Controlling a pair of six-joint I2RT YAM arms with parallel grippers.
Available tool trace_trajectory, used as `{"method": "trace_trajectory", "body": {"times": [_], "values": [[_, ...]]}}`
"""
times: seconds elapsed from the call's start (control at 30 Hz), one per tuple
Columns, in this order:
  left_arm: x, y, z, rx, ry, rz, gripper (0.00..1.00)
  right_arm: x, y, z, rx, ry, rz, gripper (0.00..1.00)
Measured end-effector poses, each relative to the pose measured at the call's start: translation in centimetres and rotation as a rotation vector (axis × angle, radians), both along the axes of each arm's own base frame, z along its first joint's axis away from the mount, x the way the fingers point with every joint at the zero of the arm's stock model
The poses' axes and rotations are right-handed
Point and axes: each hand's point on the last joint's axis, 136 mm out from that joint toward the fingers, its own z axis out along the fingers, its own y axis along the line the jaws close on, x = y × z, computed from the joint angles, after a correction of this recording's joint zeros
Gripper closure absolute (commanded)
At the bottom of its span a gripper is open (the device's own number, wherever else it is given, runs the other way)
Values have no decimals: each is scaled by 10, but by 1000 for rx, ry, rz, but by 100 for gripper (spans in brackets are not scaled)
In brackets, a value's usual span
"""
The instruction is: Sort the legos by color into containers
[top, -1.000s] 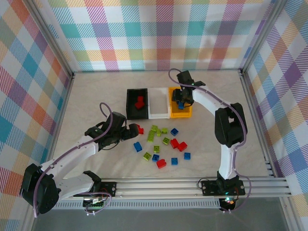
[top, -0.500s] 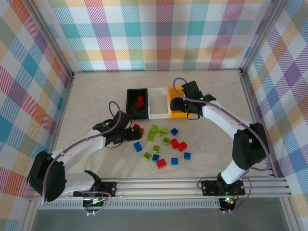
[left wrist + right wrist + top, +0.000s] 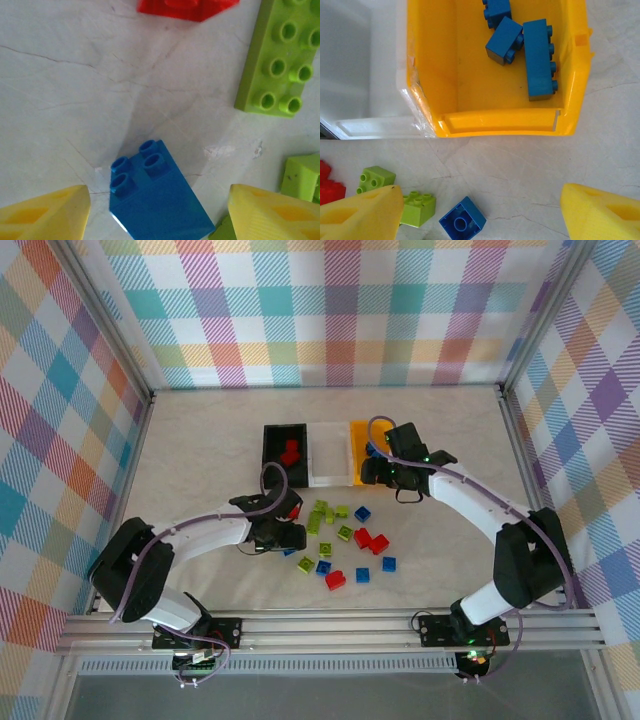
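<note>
**Mia:** What sits on the table (image 3: 200, 440)?

**Ben:** Three bins in a row. The black bin (image 3: 268, 465) has red bricks (image 3: 290, 453) in it. The white bin (image 3: 328, 480) is in the middle. The yellow bin (image 3: 427, 65) has blue bricks (image 3: 539, 57) inside.

**Mia:** And the grippers?

**Ben:** The left gripper (image 3: 157, 215) is down low with its fingers spread wide. A blue brick (image 3: 150, 195) lies between them, not pinched. The right gripper (image 3: 480, 215) is spread too and holds nothing, by the yellow bin's near end.

**Mia:** The other legos?

**Ben:** The loose legos (image 3: 362, 537) lie on the table before the bins.
</note>
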Motion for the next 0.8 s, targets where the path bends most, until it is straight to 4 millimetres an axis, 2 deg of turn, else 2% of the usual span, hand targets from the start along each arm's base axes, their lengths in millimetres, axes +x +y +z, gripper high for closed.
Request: {"method": "trace_trajectory", "body": {"times": [0.2,0.5,0.67,0.8], "values": [[-8,-4,-9,12,35,-8,49,2,-1,2,-4,-12,-6,18],[-6,-3,-8,18,29,-8,61,2,-2,3,-6,-16,-9,18],[3,-9,8,11,2,-15,63,-1,-5,5,-8,-24,-13,17],[17,-21,32,-10,-43,-37,63,0,-9,6,-12,-32,-28,17]]}}
